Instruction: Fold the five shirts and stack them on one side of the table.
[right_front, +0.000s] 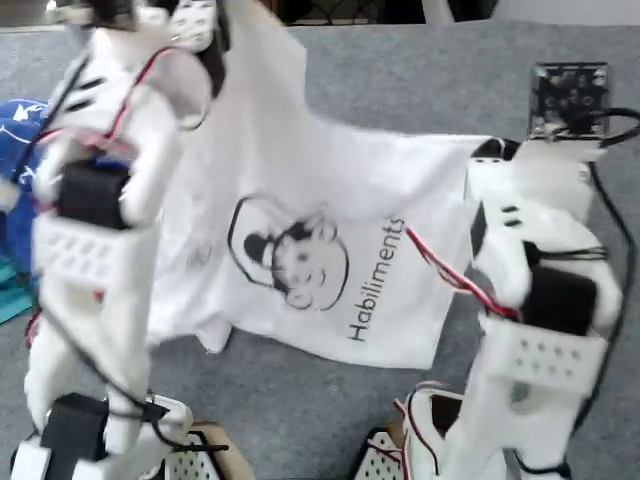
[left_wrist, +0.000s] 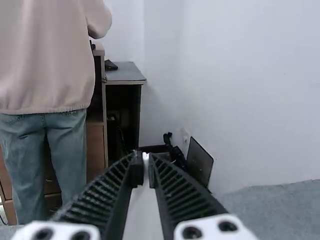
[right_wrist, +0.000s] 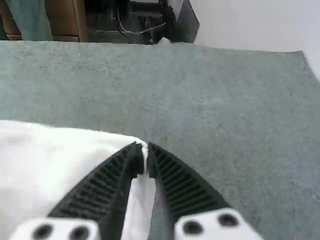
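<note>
Left gripper (left_wrist: 142, 162): fingers pressed together on a strip of the white shirt (right_front: 300, 200), corner held high above the table (right_front: 420, 80).
Right gripper (right_wrist: 142, 152): also pinching the shirt, at its opposite edge, well above the table.
Shirt: strung between your two arms, long axis running arm to arm, print facing up, near hem resting on the table.
Room: bare table beyond the shirt and past the right arm. A blue shirt (right_front: 15, 130) lies near the left arm.
Judgement: both corners should travel together; level the left one first.
</note>
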